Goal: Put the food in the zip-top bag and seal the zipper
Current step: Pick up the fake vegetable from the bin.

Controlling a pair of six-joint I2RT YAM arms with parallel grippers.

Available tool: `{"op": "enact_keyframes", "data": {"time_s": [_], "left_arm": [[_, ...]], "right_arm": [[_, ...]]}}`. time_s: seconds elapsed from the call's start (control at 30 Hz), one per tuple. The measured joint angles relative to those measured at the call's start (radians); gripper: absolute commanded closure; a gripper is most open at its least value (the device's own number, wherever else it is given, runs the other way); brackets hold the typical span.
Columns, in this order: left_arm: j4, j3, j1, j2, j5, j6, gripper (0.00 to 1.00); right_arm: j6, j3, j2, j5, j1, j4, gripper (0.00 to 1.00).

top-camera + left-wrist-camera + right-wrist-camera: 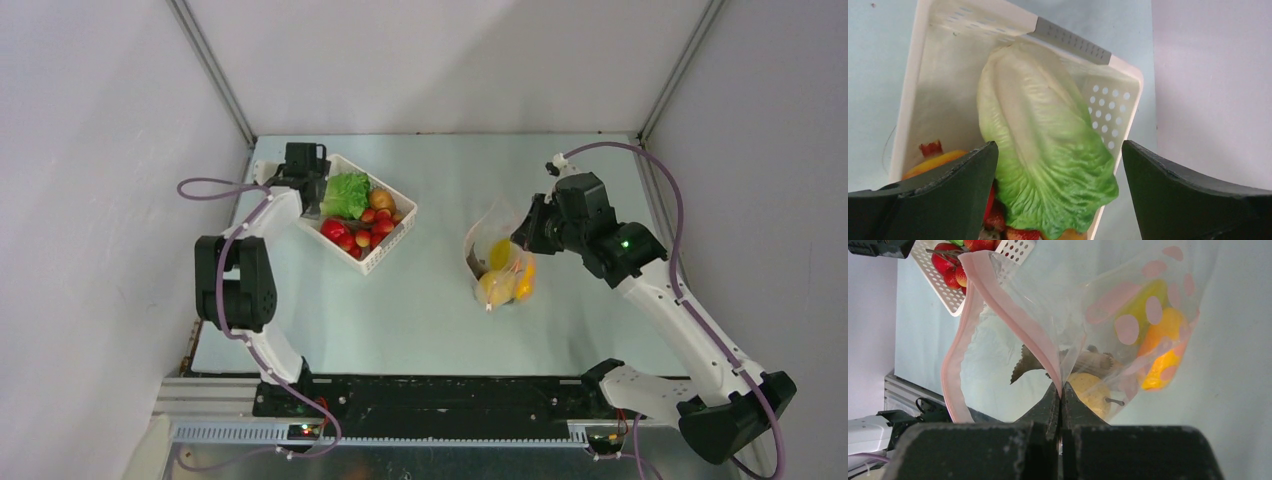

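The zip-top bag gapes because the right gripper is clamped on its zipper, while the left gripper, jaws spread, straddles the lettuce to grab it.

Clear pink-dotted zip-top bag, zipper unsealed, yellow and orange food inside

A white lattice basket sits askew on the pale table, far left.
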Motion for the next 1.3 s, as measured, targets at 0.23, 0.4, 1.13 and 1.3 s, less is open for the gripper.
{"op": "enact_keyframes", "data": {"time_s": [0.23, 0.4, 1.13, 1.3], "left_arm": [[-0.045, 0.093, 0.004, 0.092, -0.034, -0.019, 0.0], [-0.083, 0.13, 0.006, 0.14, -0.035, -0.018, 0.01], [-0.212, 0.236, 0.009, 0.234, -0.003, 0.01, 0.77], [-0.18, 0.182, 0.01, 0.206, 0.008, 0.008, 0.9]], "right_arm": [[0.0, 0.0, 0.0, 0.011, -0.011, -0.002, 1.0], [0.0, -0.001, 0.0, 0.014, -0.019, -0.002, 1.0], [0.0, -0.023, -0.009, 0.018, -0.032, 0.0, 1.0], [-0.001, -0.024, -0.013, 0.018, -0.033, 0.0, 1.0]]}}
